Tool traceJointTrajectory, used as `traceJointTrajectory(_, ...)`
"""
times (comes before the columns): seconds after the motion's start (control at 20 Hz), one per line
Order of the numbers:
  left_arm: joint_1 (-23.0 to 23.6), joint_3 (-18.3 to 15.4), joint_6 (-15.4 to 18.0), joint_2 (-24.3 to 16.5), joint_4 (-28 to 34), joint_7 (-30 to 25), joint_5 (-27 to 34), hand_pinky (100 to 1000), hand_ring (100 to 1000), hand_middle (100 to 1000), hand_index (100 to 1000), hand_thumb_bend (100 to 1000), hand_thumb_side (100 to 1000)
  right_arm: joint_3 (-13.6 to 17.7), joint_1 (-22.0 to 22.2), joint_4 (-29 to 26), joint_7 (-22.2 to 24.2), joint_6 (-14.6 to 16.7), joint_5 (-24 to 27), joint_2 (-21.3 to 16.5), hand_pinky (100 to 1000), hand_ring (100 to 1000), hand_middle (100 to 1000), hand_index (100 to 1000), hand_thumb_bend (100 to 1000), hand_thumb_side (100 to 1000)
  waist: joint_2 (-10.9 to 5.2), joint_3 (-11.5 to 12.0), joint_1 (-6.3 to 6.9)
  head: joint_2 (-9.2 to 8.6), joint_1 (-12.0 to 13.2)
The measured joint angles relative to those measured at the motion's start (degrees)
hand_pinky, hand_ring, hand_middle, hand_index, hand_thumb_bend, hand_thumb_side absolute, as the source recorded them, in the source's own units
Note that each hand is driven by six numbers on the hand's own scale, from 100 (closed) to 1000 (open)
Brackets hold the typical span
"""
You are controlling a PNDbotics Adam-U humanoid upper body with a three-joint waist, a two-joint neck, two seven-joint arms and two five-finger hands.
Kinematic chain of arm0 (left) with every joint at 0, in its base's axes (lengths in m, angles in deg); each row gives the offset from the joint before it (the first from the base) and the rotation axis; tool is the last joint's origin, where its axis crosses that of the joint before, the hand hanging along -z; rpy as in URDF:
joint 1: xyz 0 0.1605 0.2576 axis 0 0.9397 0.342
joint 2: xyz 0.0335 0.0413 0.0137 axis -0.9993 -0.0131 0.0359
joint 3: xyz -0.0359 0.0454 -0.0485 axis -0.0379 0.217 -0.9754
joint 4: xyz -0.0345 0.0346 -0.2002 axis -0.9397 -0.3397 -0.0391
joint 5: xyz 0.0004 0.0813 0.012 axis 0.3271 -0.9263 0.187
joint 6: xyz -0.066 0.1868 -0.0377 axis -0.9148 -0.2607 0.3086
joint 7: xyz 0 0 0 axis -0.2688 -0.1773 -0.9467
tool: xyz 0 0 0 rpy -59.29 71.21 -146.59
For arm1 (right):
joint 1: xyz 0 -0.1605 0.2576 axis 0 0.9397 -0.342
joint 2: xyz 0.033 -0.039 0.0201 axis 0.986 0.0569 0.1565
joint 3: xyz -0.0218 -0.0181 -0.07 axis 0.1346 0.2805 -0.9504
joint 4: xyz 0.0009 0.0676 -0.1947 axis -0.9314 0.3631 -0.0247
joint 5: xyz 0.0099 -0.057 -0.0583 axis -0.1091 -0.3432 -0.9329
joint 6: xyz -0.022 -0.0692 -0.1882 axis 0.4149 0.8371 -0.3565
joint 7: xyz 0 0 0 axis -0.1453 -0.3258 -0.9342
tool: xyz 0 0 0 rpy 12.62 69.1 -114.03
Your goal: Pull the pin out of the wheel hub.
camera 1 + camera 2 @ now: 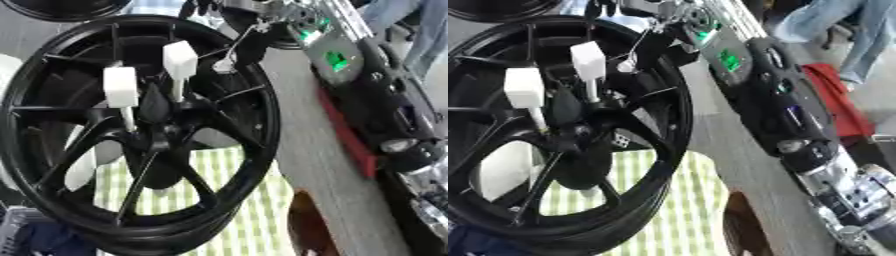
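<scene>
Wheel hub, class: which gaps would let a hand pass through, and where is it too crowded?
Free: the wide openings between the lower spokes of the wheel, showing the checked cloth. Crowded: the upper hub, where two white-headed pins stand close together, and the top rim beside the right arm.

Black wheel hub (140, 135) fills the left half; gaps between its spokes (87, 145) open onto green checked cloth (249, 210). Two white-headed pins (179, 62) stand out over the centre, with free room just around their heads. The right arm (780, 100) lies along the rim's right side, its hand (649, 30) closing the upper approach.
</scene>
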Motion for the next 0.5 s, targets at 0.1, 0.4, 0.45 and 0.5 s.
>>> traceJointTrajectory(0.1,-0.08,0.10,-0.02,0.00,0.00,-0.08,0.00,795,877,574,740,687,491,-0.13,-0.11,0.00,0.52,0.22,0.00,0.02,779,795,788,847,450,284,0.26,0.20,-0.04,0.00,-0.20)
traceJointTrajectory(0.4,-0.26,0.26,-0.10,0.04,-0.01,-0.17,0.11,796,877,575,740,685,492,-0.41,-0.12,0.03,2.03,0.47,0.86,0.28,773,792,787,849,450,283,0.58,0.54,-0.44,-0.04,-0.77)
traceJointTrajectory(0.45,-0.27,0.26,-0.09,0.05,-0.01,-0.17,0.13,796,878,575,740,685,492,-0.42,-0.13,0.03,2.19,0.41,1.09,0.40,772,791,786,848,450,282,0.58,0.55,-0.44,-0.04,-0.90)
traceJointTrajectory(0.5,-0.28,0.26,-0.09,0.06,-0.01,-0.18,0.14,796,878,575,741,685,492,-0.44,-0.17,0.02,2.28,0.36,1.19,0.48,772,791,786,848,449,281,0.59,0.57,-0.44,-0.04,-1.05)
